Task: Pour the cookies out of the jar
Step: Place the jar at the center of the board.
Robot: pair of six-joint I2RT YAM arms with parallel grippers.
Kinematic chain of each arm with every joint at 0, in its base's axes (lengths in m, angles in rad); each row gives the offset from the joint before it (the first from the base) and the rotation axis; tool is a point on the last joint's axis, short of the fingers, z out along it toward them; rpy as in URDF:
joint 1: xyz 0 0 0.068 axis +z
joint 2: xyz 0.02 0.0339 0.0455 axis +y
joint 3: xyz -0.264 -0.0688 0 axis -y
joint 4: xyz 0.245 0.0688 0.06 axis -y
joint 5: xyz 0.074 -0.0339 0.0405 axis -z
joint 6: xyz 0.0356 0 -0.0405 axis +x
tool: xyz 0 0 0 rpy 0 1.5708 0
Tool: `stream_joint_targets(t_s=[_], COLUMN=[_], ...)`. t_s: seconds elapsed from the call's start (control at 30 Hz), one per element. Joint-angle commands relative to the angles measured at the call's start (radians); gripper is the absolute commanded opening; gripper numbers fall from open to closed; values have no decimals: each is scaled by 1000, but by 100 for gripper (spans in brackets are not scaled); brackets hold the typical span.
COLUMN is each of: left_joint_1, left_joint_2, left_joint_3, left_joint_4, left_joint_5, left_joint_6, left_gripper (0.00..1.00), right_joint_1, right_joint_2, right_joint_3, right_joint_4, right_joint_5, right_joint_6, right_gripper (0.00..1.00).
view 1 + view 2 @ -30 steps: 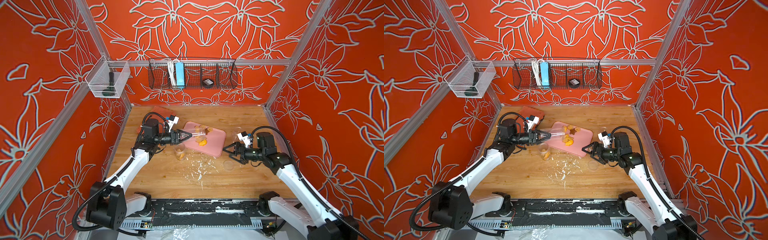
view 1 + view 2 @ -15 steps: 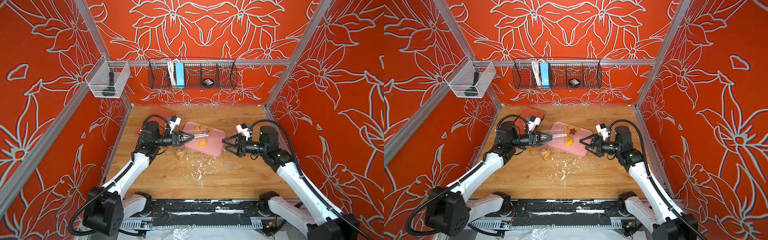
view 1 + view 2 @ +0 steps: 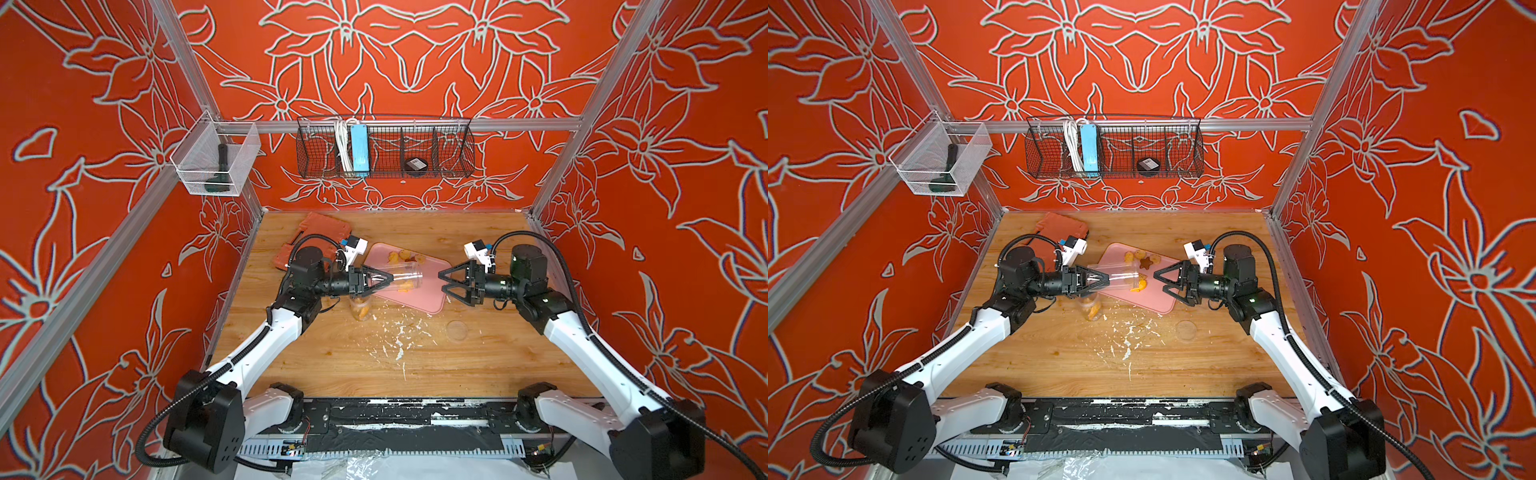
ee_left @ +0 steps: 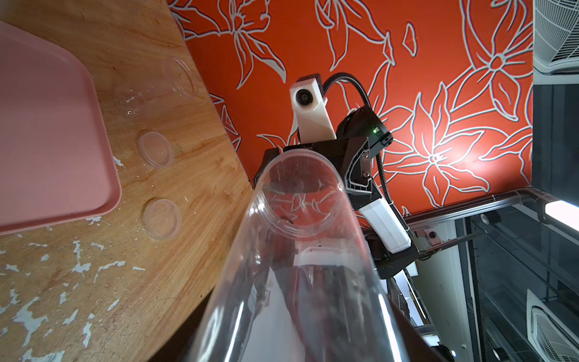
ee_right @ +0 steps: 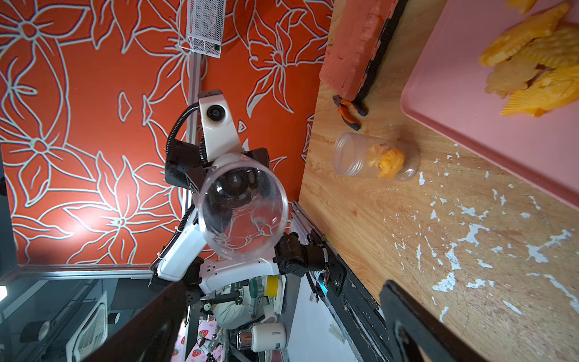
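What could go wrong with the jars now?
The open right tool points straight at the mouth of the clear jar held sideways by the left tool; a bump might knock it loose. The second jar, upright with cookies inside, stands close under the left tool and could tip over.

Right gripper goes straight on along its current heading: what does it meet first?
Likely the open mouth of the clear jar, held sideways by the left gripper above the pink tray; heights look matched, but depth is unclear.
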Motion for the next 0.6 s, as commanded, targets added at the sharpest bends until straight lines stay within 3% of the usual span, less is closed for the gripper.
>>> stream_joint_targets(t_s=[0.0,0.57], left_joint_1=[-17,-110], left_joint_2=[9,79], left_joint_3=[0,63], left_joint_4=[81,117], left_joint_5=[2,17], left_joint_6=[-28,-40], left_gripper=[65,65], right_joint_1=[11,58], right_joint_2=[5,13], right_joint_3=[50,53], right_joint_4=[44,60], right_joint_5=[-44,-34], right_joint_6=[2,2], right_gripper=[99,99])
